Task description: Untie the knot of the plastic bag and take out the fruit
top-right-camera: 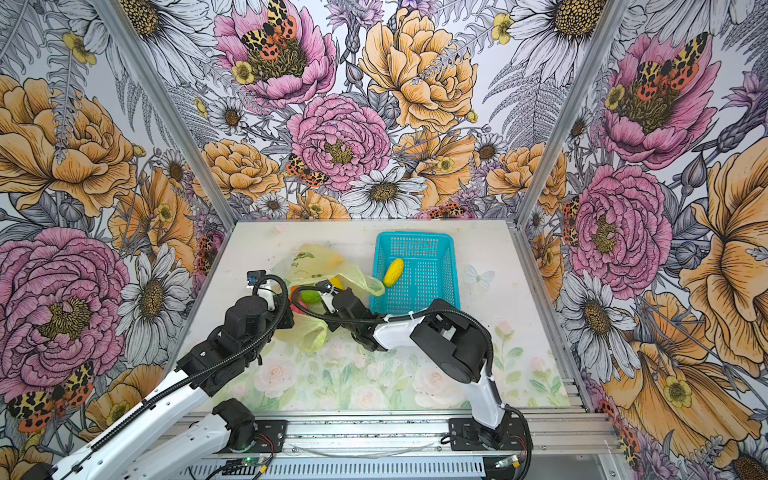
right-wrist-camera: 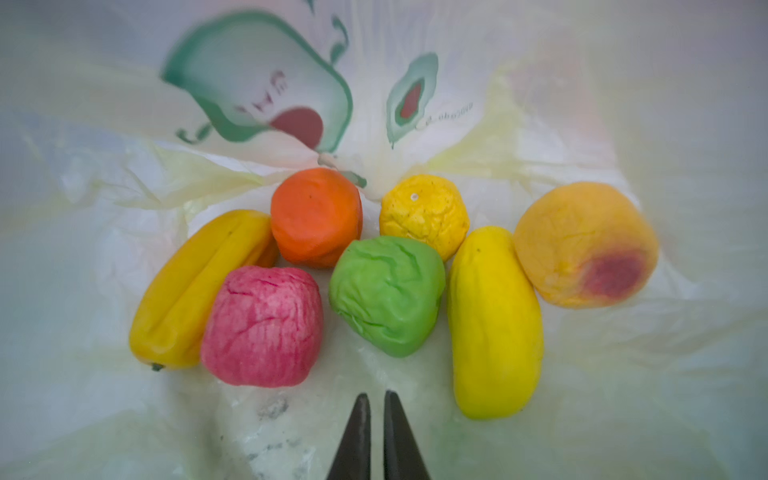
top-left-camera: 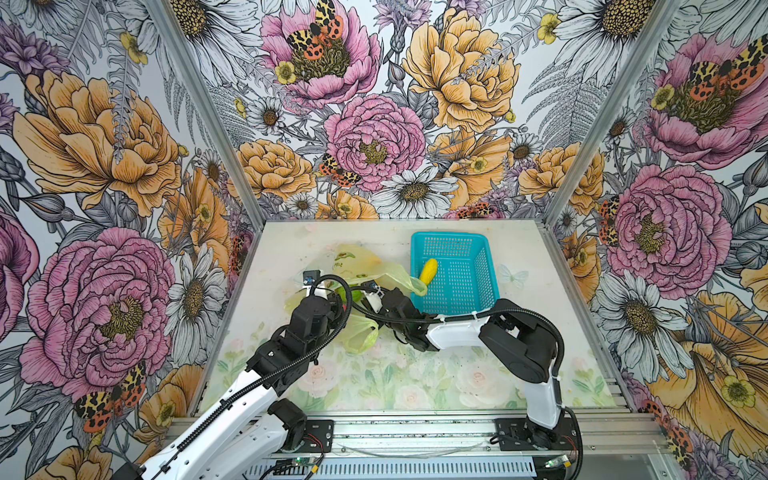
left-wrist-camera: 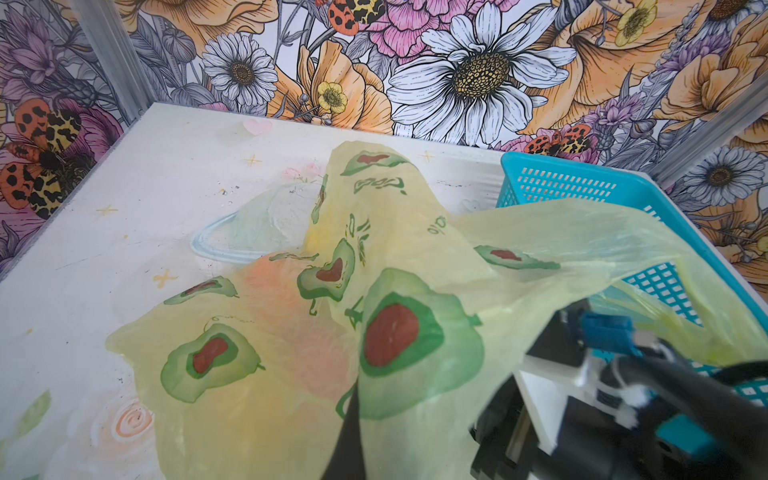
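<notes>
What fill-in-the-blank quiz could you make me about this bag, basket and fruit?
The teal basket holds ___ yellow fruit.
Inside the plastic bag, the right wrist view shows ___ fruits.
Between the pink fruit and the long yellow fruit lies a ___ one.
The right gripper is ___, holding nothing.
Missing words: one; seven; green; shut.

Light: bright and even in both top views, faint shadows on the counter (top-left-camera: 540, 249).
Left wrist: plastic bag (left-wrist-camera: 374, 291) sharp, right arm (left-wrist-camera: 665, 399) up close, smeared by blur.
Right wrist: fruit (right-wrist-camera: 386, 291) crisp, film behind hazy and washed-out, edges bowed.
</notes>
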You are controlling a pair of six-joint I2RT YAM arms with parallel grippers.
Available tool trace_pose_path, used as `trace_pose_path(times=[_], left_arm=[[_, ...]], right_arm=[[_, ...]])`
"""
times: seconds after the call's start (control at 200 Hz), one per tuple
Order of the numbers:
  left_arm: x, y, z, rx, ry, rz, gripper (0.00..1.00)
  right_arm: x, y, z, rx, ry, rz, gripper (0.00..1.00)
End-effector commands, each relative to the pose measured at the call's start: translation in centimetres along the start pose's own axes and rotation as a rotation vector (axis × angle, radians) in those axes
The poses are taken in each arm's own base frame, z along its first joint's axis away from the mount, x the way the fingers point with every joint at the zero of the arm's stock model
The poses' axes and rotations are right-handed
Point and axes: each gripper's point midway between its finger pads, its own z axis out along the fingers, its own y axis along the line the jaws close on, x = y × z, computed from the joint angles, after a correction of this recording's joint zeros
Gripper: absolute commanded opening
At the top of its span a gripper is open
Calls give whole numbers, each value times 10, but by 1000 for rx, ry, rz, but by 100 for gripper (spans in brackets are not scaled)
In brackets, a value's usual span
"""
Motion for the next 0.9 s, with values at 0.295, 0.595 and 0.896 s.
trace_pose_path(times=[0.295, 0.595, 0.896], left_arm=[[-14, -2, -4, 6, -35, -10, 0], [-13, -6, -3, 27, -31, -1, 0], [-13, -9, -4, 44, -32, -2, 0]], right_arm=[[-25, -7, 13, 76, -122, 37, 48], [-8, -32, 84, 250, -18, 189, 83], [38, -39, 132, 294, 137, 198, 70]])
